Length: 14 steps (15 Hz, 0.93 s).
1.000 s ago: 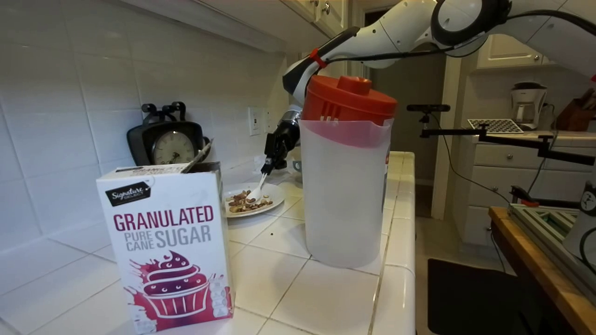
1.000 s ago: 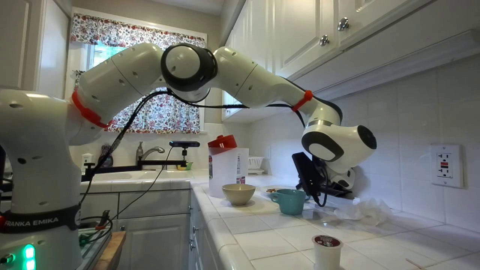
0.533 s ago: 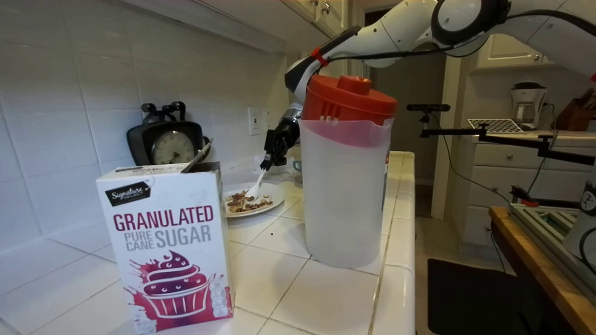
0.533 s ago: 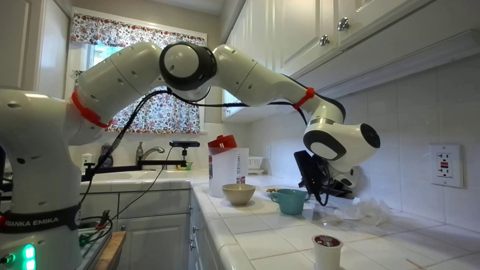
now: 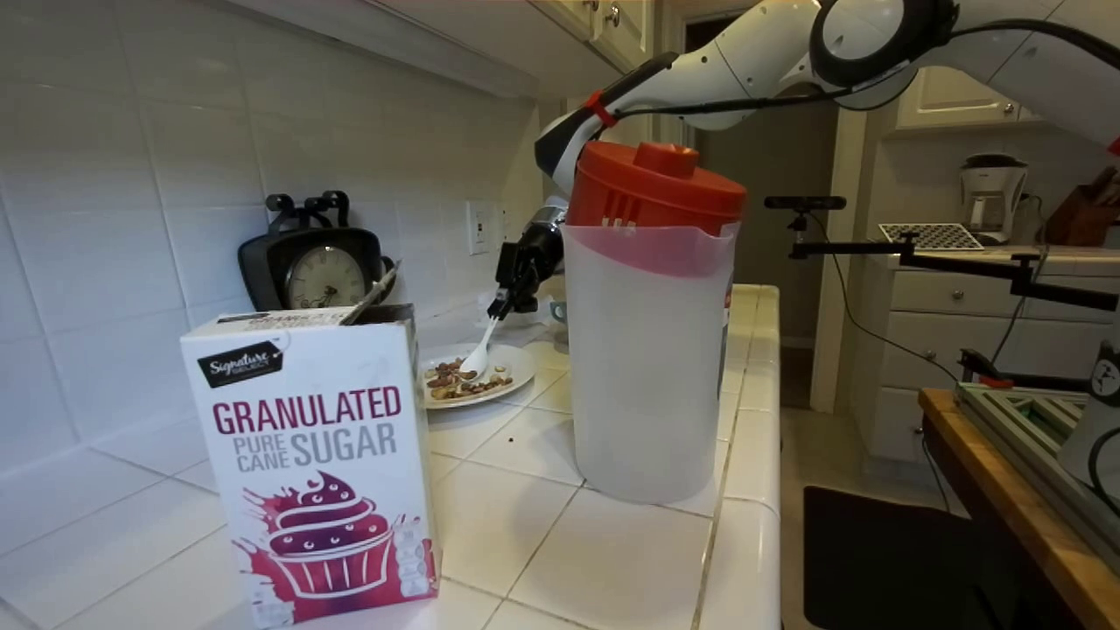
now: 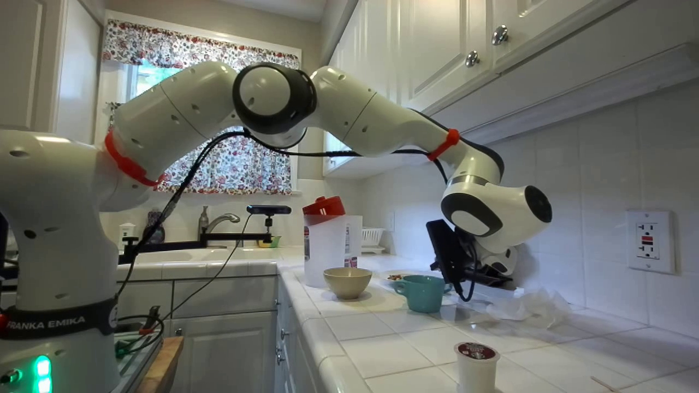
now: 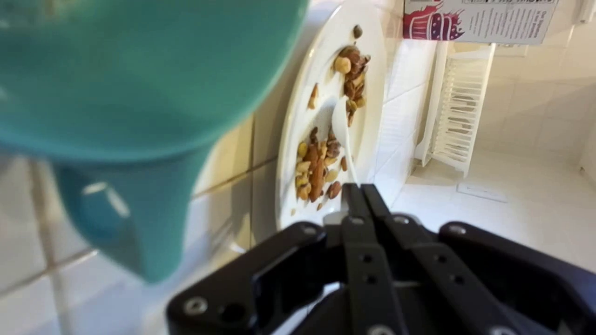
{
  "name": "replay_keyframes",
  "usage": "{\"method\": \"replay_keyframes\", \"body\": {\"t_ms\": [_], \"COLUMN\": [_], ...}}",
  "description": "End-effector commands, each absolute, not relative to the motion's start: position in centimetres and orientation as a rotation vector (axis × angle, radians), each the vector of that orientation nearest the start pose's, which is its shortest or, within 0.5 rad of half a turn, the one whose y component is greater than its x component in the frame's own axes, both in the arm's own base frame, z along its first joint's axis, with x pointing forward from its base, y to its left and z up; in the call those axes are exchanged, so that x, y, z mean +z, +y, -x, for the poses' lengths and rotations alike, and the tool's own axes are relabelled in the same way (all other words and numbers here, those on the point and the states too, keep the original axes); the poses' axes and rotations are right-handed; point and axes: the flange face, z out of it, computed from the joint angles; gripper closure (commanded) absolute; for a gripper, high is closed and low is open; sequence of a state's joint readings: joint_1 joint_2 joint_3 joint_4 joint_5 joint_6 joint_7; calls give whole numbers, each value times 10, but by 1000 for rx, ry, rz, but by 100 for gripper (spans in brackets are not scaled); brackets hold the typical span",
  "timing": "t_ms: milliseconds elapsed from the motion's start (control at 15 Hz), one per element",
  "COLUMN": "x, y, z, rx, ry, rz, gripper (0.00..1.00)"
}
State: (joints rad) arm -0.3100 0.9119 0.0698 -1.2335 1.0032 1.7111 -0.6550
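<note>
Black two-fingered gripper point(image 7: 361, 186) pinching a white plastic spoon point(image 7: 341, 123).
Its jaws press together on the handle; I see the spoon tilted, its scoop end low among brown and tan nuts point(image 7: 316, 170) on a round white plate point(image 7: 321, 65), near a glossy teal mug point(image 6: 426, 295).

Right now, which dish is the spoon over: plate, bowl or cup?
The white plate: the spoon slants down over its nuts; the bowl is beige, the cup teal.
</note>
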Motion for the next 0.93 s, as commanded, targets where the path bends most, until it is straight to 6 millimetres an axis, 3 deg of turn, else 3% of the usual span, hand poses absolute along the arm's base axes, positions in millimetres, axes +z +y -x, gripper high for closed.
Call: {"method": "replay_keyframes", "body": {"t_ms": [0,467,867], "x": [224,219,239], "y": [-103,-104,-113], "z": [-726,-725,-726], "rx": [-76,-72,-127], "ry": [-58,-100,-131], "rz": [1977,1904,1906], "gripper": [99,99,99]}}
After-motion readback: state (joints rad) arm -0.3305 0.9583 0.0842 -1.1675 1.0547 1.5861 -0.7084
